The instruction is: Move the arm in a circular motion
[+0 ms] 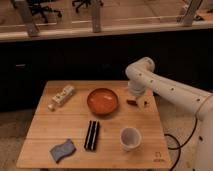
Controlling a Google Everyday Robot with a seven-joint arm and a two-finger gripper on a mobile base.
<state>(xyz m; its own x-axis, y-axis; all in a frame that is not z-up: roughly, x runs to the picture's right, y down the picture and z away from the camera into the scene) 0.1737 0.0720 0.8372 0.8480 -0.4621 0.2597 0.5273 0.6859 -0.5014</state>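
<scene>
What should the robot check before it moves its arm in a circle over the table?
1. Where the claw is: the claw is at the right side of the table, at the end of the arm. Ok.
2. Room next to the red bowl: the claw sits close to its right rim. Not ok for a wide circle.
3. Cup: upright near the front edge, apart from the claw. Ok.
4. Black bar, blue sponge and white object: all lie away from the arm. Ok.
5. Claw clear of the tabletop: cannot tell.
</scene>
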